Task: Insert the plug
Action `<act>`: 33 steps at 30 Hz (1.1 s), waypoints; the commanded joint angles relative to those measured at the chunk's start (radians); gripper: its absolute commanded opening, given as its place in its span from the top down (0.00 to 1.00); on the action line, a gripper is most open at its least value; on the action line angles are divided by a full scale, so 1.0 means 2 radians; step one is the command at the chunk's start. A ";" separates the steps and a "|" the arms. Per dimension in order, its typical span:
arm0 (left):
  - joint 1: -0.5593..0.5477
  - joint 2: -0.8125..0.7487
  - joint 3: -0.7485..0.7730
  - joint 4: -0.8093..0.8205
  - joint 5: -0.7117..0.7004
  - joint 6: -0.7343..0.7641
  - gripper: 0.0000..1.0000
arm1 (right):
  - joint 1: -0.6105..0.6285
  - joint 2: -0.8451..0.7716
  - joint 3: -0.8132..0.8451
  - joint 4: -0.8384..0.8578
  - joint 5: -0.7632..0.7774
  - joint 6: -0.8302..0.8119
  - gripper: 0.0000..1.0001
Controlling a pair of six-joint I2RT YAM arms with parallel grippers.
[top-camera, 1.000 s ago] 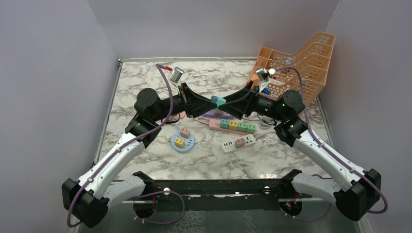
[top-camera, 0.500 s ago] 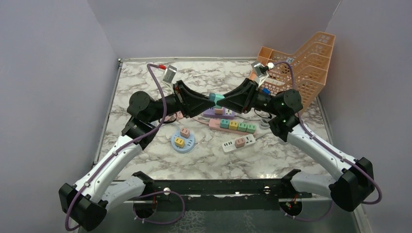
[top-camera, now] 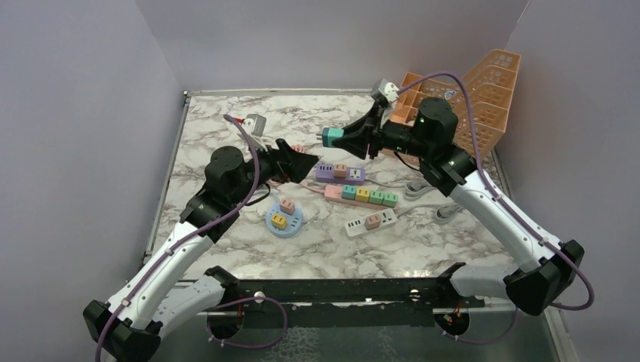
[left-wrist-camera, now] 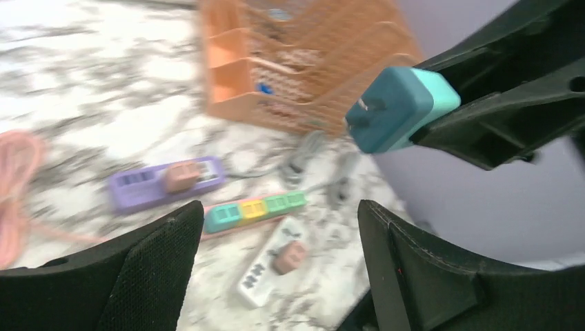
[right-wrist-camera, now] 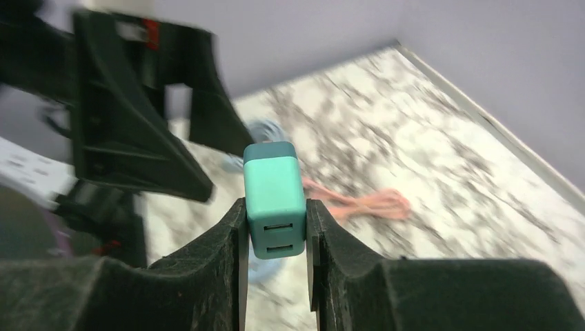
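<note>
The plug (top-camera: 330, 137) is a teal block with two slots in its end. My right gripper (top-camera: 344, 136) is shut on it and holds it in the air above the back of the table; in the right wrist view the plug (right-wrist-camera: 274, 200) sits squeezed between both pads. My left gripper (top-camera: 305, 161) stands open and empty, a little left of and below the plug. From the left wrist view the plug (left-wrist-camera: 400, 107) shows at the upper right, well apart from the left gripper (left-wrist-camera: 276, 214).
On the marble table lie a purple strip (top-camera: 340, 173), a multi-coloured strip (top-camera: 362, 195), a white strip (top-camera: 371, 222) and a round blue socket hub (top-camera: 284, 219), some with plugs in. An orange basket (top-camera: 460, 90) stands at the back right. A pink cable (top-camera: 275, 179) lies by the left arm.
Both grippers met at the teal plug. The left one has opened, let go and drawn back to the left. The right one has shut on the plug and moved it a little toward the back.
</note>
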 commanded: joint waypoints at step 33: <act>0.002 0.003 0.006 -0.200 -0.183 0.141 0.01 | -0.039 0.401 0.306 -0.527 0.240 -0.471 0.99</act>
